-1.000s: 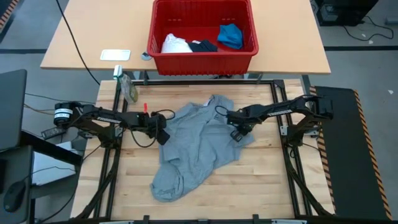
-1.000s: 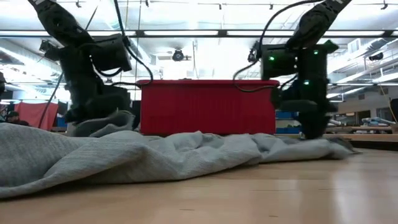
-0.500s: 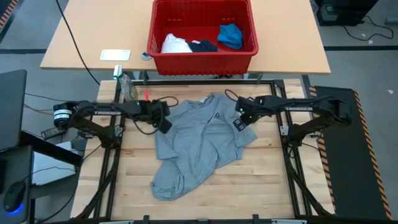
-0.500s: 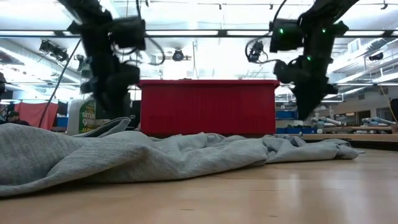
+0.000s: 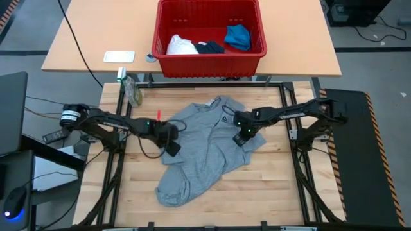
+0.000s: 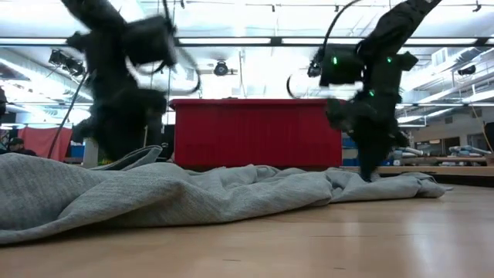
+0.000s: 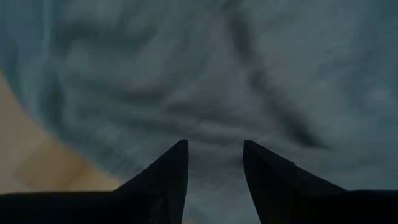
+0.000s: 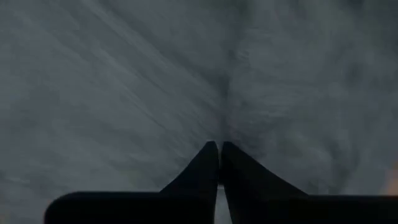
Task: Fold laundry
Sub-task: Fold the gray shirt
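I'm working over a pale butcher-block wooden tabletop (image 5: 270,186) inside a black frame; behind it stands a tan tabletop (image 5: 96,38), and the low view shows a bright hall with ceiling strip lights. The crumpled grey cotton T-shirt (image 5: 205,151) with a small dark chest logo (image 5: 225,119) covers the wooden tabletop's middle. The red plastic basket (image 5: 209,58) holds a white cloth (image 5: 181,45), navy garment (image 5: 210,47) and bright blue garment (image 5: 238,36). My left tool (image 5: 172,148) has fingers apart over the shirt's left edge; my right tool (image 5: 238,138), fingers together, touches its right side. The logo's writing is unreadable.
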